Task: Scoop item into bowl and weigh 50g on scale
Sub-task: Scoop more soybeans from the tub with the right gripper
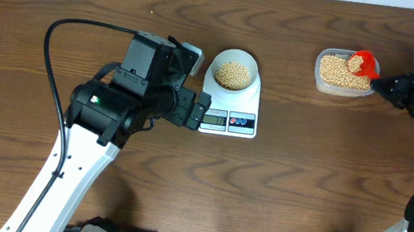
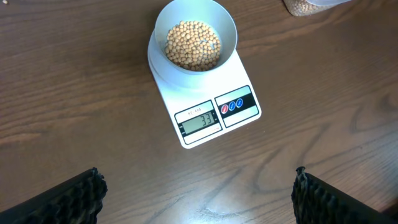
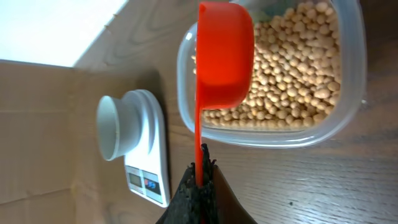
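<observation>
The pale bowl (image 1: 234,72) holds tan beans (image 2: 192,45) and stands on the white scale (image 1: 229,119), whose display (image 2: 198,121) reads 33. My left gripper (image 2: 198,199) is open and empty, just left of the scale's front. My right gripper (image 3: 200,177) is shut on the handle of a red scoop (image 1: 364,64). The scoop's cup (image 3: 225,53) is over the clear plastic tub (image 1: 344,72) of beans (image 3: 298,62). The scale and bowl also show in the right wrist view (image 3: 140,149).
Brown wooden table (image 1: 302,183). A black cable (image 1: 62,35) loops from the left arm over the table's left part. A pale surface lies past the table's far edge (image 3: 62,31).
</observation>
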